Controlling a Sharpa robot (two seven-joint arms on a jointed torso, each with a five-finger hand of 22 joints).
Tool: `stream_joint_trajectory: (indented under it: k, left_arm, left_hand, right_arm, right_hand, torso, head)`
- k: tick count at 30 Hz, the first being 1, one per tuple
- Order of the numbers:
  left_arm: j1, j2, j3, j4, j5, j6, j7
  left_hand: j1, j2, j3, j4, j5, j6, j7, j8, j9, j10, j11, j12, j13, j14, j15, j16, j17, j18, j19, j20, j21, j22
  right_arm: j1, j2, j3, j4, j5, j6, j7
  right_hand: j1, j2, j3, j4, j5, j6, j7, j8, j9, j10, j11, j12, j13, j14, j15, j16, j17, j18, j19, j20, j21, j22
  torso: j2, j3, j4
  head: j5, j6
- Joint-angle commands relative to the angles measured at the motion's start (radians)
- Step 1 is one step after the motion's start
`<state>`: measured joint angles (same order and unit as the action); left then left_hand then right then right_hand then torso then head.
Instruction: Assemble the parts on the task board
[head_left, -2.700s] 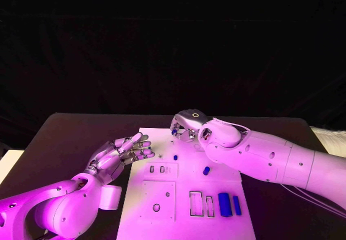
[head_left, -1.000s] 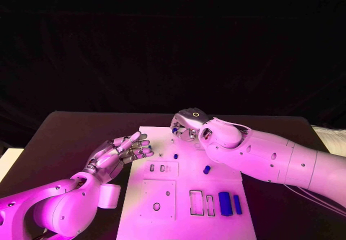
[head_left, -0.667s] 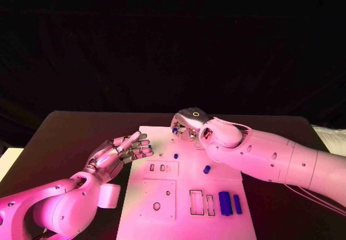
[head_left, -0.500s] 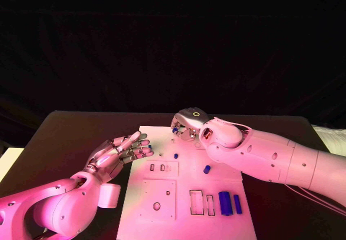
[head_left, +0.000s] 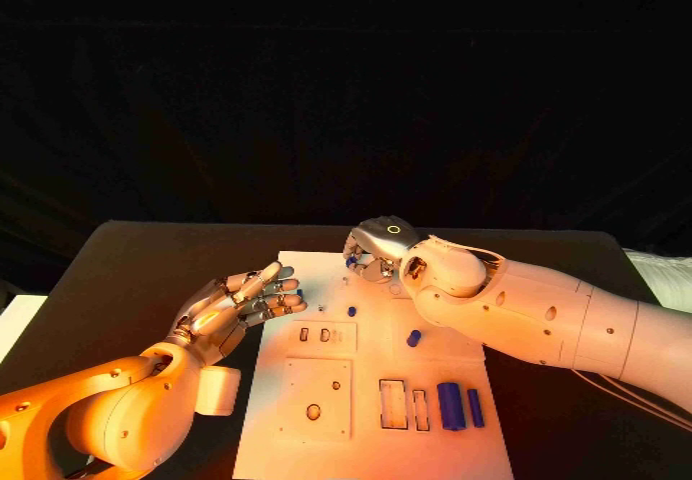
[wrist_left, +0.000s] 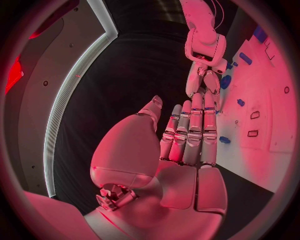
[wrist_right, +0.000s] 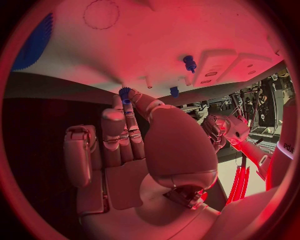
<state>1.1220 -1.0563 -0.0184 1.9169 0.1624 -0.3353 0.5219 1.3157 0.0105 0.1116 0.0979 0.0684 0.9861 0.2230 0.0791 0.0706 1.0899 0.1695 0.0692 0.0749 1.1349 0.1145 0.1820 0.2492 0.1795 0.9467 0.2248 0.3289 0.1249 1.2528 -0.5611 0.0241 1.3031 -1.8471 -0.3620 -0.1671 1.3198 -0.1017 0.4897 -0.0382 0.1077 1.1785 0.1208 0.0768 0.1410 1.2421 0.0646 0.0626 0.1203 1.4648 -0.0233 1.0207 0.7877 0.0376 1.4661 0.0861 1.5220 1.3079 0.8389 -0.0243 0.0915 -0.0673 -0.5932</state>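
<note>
The right hand (head_left: 378, 256) was over the far end of the task board (head_left: 361, 420), and it pinched a small blue part (wrist_right: 125, 94) between the thumb and a fingertip, with the tip of the part pointing toward the board. The grip looked thin, because only the fingertips held the part; I judged that it could tilt or slip out if it met the edge of a hole instead of the opening. If it dropped, it could roll off the far edge of the board onto the tabletop (head_left: 144, 260).

The left hand (head_left: 238, 305) was open and held nothing, with its fingers apart, just beside the left edge of the board. It did not press the board, so a push from the right hand could shift it.

Other blue parts lay on the board: a short peg (head_left: 414, 338) near the middle and two longer bars (head_left: 460, 406) toward the near right corner.
</note>
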Motion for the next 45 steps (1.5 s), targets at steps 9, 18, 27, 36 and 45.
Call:
stream_joint_trajectory:
  k: [9,18,27,36,45]
  left_arm:
    - [0.001,0.0,0.001,0.001,0.001,0.023,0.003]
    - [0.001,-0.001,0.001,0.003,0.001,0.022,0.002]
    - [0.001,-0.004,0.001,0.003,0.001,0.023,0.001]
    - [0.001,-0.009,0.001,0.002,0.001,0.026,0.001]
    - [0.001,-0.006,0.001,-0.003,0.001,0.03,-0.001]
  left_hand:
    - [-0.005,0.004,0.0,-0.004,-0.003,-0.003,0.005,-0.007,-0.001,-0.009,-0.002,-0.006,-0.002,-0.005,0.0,-0.006,0.001,0.001,-0.007,-0.002,-0.006,-0.002]
    - [-0.005,0.004,0.0,-0.005,-0.003,-0.003,0.005,-0.007,-0.001,-0.009,-0.002,-0.006,-0.002,-0.005,0.0,-0.007,0.001,0.001,-0.007,-0.002,-0.007,-0.002]
    - [-0.005,0.004,0.0,-0.005,-0.003,-0.003,0.005,-0.007,-0.001,-0.009,-0.002,-0.006,-0.002,-0.005,0.0,-0.007,0.001,0.001,-0.007,-0.002,-0.007,-0.002]
    - [-0.005,0.004,0.0,-0.005,-0.003,-0.003,0.005,-0.007,-0.001,-0.009,-0.002,-0.006,-0.002,-0.005,0.0,-0.007,0.001,0.001,-0.007,-0.002,-0.007,-0.002]
    - [-0.004,0.005,0.0,-0.006,-0.003,-0.004,0.005,-0.008,-0.001,-0.01,-0.001,-0.006,-0.002,-0.006,0.001,-0.008,0.002,0.001,-0.008,-0.002,-0.007,-0.002]
  right_arm:
    - [-0.003,0.001,-0.001,-0.002,-0.016,0.013,-0.005]
    - [-0.002,0.005,-0.001,-0.009,-0.014,0.021,-0.009]
    - [-0.002,-0.045,0.0,0.048,-0.006,-0.025,-0.009]
    - [0.002,-0.22,0.03,0.213,0.129,-0.022,-0.052]
    - [0.008,-0.346,0.037,0.258,0.247,0.086,-0.113]
  right_hand:
    - [-0.015,-0.025,0.0,0.018,-0.01,-0.017,0.006,-0.009,-0.001,-0.015,-0.001,-0.003,-0.002,-0.002,0.004,-0.013,-0.016,-0.008,0.032,-0.001,-0.007,0.129]
    - [-0.029,-0.083,-0.056,0.063,-0.049,-0.175,0.026,-0.015,-0.041,-0.168,0.03,0.0,-0.038,-0.025,0.029,-0.093,-0.116,0.019,-0.034,0.024,-0.065,0.01]
    - [-0.011,-0.068,-0.054,0.087,-0.037,-0.152,0.022,-0.009,-0.04,-0.085,0.017,0.026,-0.022,-0.009,0.018,-0.066,-0.086,0.012,-0.012,0.016,-0.052,0.041]
    - [-0.021,-0.098,-0.071,0.106,-0.015,-0.135,0.007,-0.007,-0.039,0.178,-0.032,0.169,0.086,0.024,-0.021,0.056,0.058,-0.013,0.05,-0.017,0.003,0.156]
    - [-0.029,-0.088,-0.253,0.192,0.085,-0.205,0.005,0.021,-0.034,0.125,-0.031,0.812,0.829,0.033,-0.017,0.227,0.274,-0.032,0.091,-0.02,0.039,0.238]
  torso:
    - [0.001,-0.0006,-0.0003]
    - [0.0,-0.001,0.001]
    - [0.001,0.0006,-0.0035]
    - [-0.003,0.0014,-0.0174]
    - [-0.004,0.0029,-0.0353]
  head:
    - [0.0,0.0]
    - [-0.003,0.0]
    - [-0.006,0.0]
    - [-0.012,0.009]
    - [-0.012,0.015]
